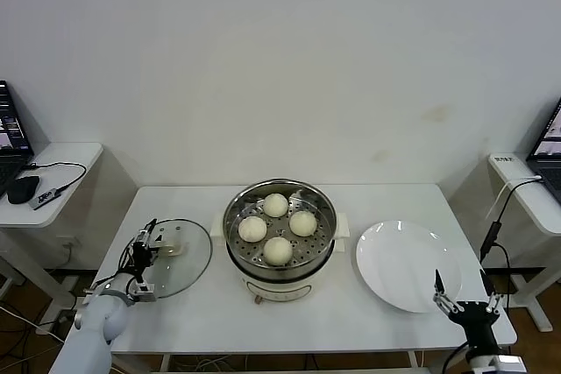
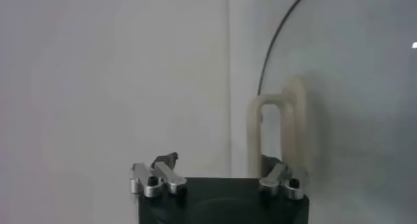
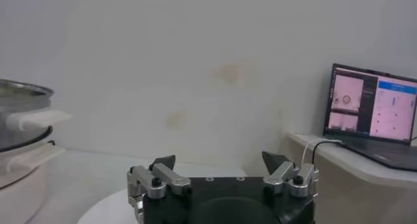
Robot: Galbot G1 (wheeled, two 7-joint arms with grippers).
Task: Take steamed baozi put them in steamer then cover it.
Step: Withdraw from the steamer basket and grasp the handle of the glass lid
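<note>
Cover (image 1: 175, 257) flat on table; left claw (image 1: 149, 253) spread astride its handle (image 2: 277, 131).

The left hand (image 2: 218, 173) shows its black body and two silver-linked dark fingertips (image 2: 168, 160) standing apart. Just ahead of it rises the cream-white arched handle (image 2: 277, 124) of the round clear glass cover (image 2: 352, 69), nearer one fingertip than the other. The cover's dark curved rim arcs over the pale surface (image 2: 111, 82).
</note>
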